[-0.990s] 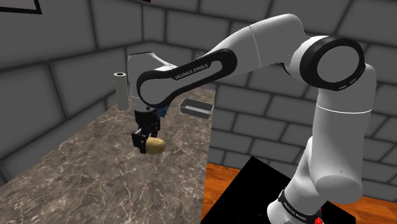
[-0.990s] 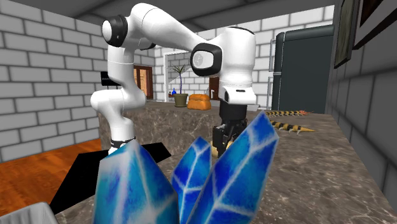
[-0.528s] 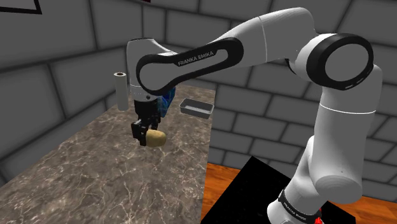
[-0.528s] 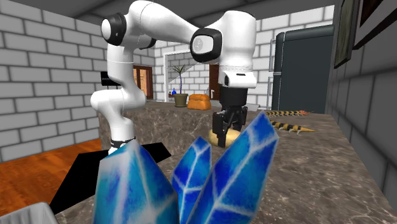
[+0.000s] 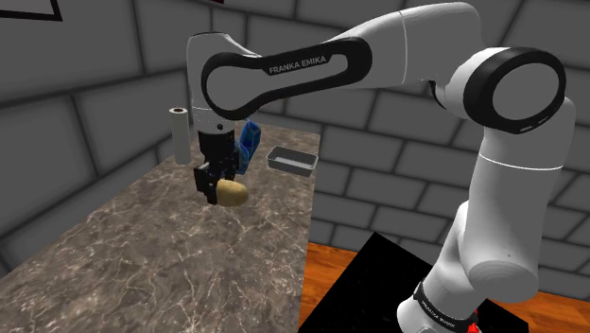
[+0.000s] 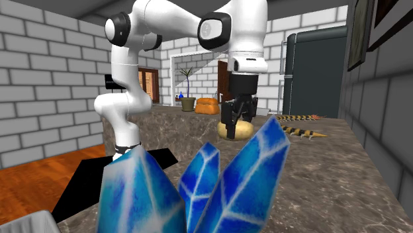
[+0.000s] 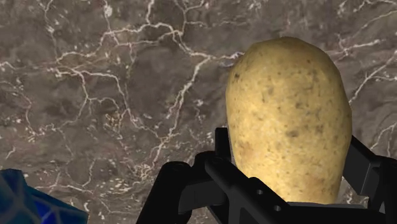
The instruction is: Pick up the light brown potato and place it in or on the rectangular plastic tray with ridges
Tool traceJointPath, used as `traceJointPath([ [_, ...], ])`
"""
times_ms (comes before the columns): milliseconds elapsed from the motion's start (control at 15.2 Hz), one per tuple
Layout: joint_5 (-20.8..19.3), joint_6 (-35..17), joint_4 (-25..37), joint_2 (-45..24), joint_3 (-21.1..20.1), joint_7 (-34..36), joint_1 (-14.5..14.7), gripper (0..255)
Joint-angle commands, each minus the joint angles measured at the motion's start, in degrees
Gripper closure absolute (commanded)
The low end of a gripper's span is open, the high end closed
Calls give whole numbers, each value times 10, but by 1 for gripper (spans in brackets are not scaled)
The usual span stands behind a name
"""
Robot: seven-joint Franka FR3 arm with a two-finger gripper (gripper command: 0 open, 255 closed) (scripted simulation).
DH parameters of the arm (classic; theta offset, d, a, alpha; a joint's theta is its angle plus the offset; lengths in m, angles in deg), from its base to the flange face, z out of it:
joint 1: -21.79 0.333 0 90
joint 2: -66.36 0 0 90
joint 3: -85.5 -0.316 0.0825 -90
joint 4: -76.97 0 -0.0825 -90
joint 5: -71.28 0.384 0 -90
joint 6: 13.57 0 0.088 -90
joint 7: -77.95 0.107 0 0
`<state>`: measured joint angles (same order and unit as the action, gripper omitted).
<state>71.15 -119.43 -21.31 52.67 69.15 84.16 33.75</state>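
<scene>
Light brown oval potato, clenched in the black two-finger gripper, is to be carried level past the blue crystal to the grey rectangular tray.

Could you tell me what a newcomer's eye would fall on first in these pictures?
Probably the big blue faceted crystal shape looming in the foreground of the second exterior view. Next comes the light brown potato, clasped in the black gripper above the marble counter. The grey tray sits at the counter's far end.
</scene>
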Motion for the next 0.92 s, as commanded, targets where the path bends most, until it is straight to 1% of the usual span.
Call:
traceJointPath([
  [0,1,3,-2,5,5,-13,-8,255],
  [396,3,4,-16,17,34,-90,-55,255],
  [858,-1,12,-1,8,70,-176,-107,255],
])
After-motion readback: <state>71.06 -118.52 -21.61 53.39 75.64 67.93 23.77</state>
